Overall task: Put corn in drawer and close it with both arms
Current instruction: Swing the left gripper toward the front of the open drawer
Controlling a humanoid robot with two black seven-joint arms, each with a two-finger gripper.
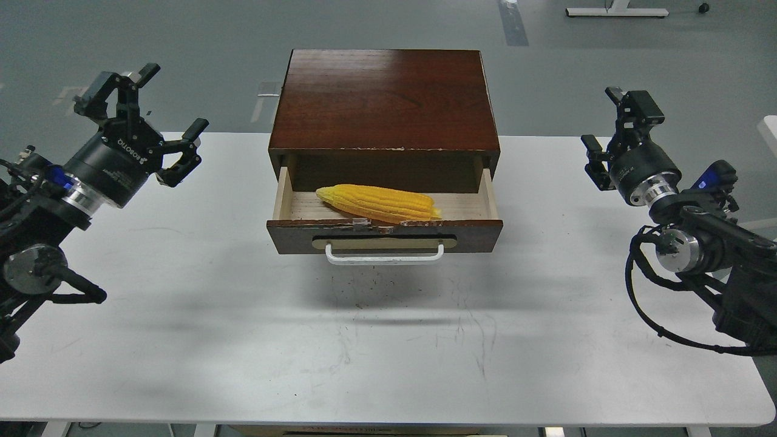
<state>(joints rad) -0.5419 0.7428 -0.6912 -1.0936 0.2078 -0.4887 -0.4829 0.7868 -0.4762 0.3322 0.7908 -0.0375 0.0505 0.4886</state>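
Observation:
The yellow corn (378, 203) lies on its side inside the open drawer (384, 233), which is pulled out of the dark brown cabinet (384, 100) with its white handle (385, 255) facing me. My left gripper (145, 109) is open and empty, held above the table's far left, well left of the drawer. My right gripper (613, 124) is open and empty, held above the table's far right edge, well right of the drawer.
The white table (388, 340) carries the cabinet at its back middle. Grey floor lies beyond. A white furniture leg (749, 267) stands off the table's right side.

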